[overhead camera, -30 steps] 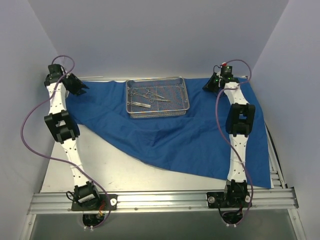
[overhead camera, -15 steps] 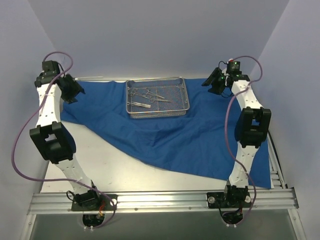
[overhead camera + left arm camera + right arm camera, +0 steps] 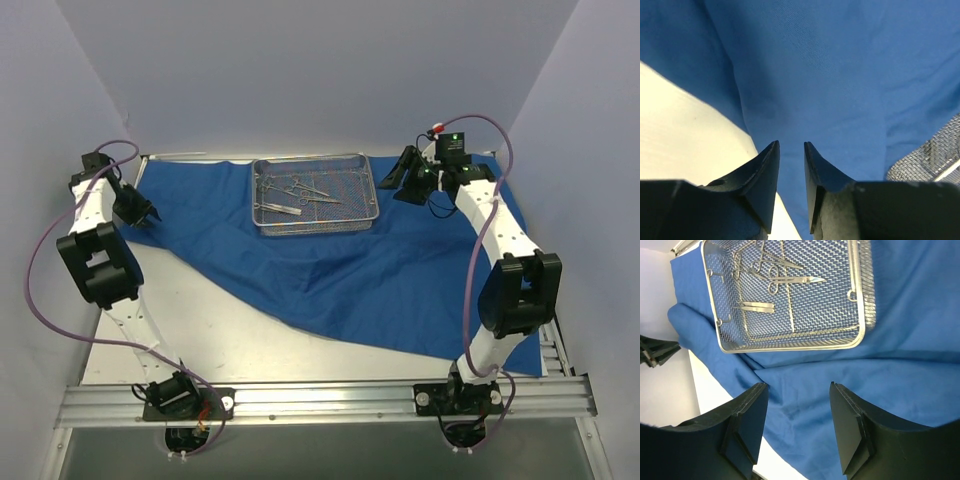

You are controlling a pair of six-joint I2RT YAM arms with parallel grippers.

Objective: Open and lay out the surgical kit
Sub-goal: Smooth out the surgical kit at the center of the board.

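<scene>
A pale table (image 3: 190, 330) sits boxed in by plain pale walls (image 3: 300, 70), with a metal rail (image 3: 320, 402) along its 6 o'clock edge. The blue cloth wrap (image 3: 380, 280) lies spread from 10 o'clock across to 4 o'clock. The wire-mesh tray (image 3: 318, 224) rests on the cloth at 12 o'clock, with the steel instruments (image 3: 295, 190) inside it. The left gripper (image 3: 791, 145), at 9 o'clock over the cloth's edge, has its fingers slightly apart with nothing between them. The right gripper (image 3: 799, 386), at 2 o'clock beside the tray, has its fingers wider apart and holds nothing.
</scene>
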